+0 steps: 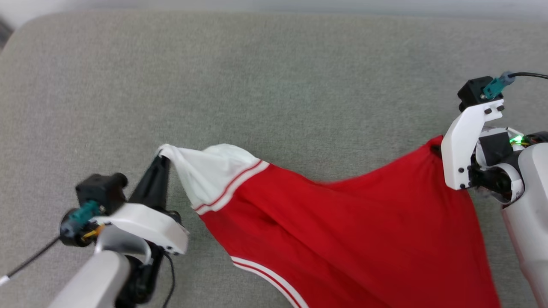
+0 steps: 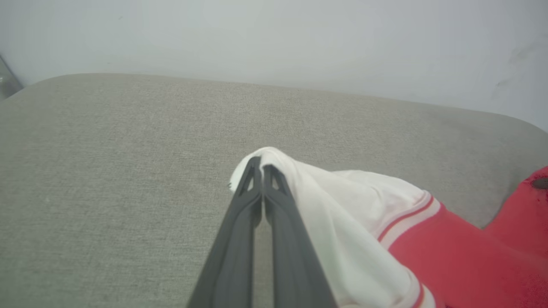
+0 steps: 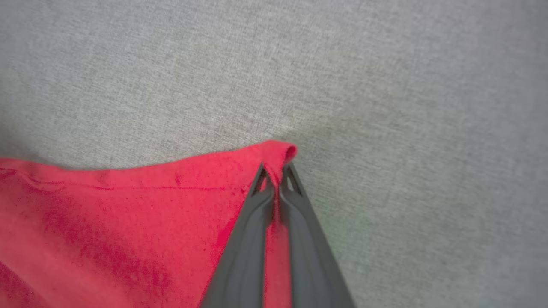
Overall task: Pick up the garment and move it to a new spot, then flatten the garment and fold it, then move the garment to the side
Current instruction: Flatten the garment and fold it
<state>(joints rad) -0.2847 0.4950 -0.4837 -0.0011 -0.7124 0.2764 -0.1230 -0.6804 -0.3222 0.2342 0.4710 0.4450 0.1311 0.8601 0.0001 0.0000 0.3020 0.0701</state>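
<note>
Hanging slack over the near half of 1 grey table top: 1 red garment [image 1: 342, 222]. Toward the left edge, left gripper [image 1: 165, 160] pinching 1 white sleeve tip. Near the right edge, right gripper [image 3: 276, 171] clamped on 1 red hem corner.

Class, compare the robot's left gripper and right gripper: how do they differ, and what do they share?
The left gripper pinches the jersey's white sleeve; the right gripper pinches its red corner. The left gripper sits lower left in the head view, the right gripper higher, at the right edge. Both are shut on the jersey, which hangs slack between them.
</note>
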